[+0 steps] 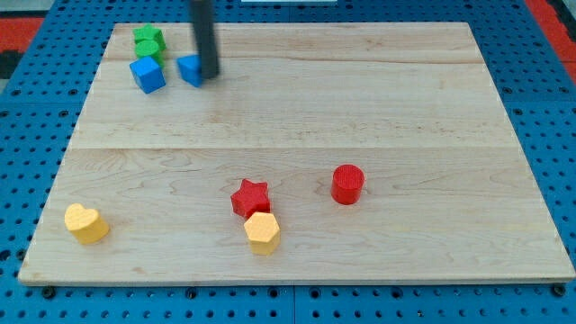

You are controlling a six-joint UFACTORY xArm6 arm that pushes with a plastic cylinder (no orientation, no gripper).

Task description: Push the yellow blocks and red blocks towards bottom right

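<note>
A red star block (250, 198) lies near the board's bottom middle, touching a yellow hexagon block (262, 232) just below it. A red cylinder (347, 184) stands to their right. A yellow heart block (85, 223) lies at the bottom left. My tip (210, 75) is at the view's top left, far from the red and yellow blocks, touching the right side of a blue block (190, 69).
A blue cube (148, 75) and a green block (148, 40) sit at the top left of the wooden board (405, 108), left of the tip. A blue pegboard (549, 117) surrounds the board.
</note>
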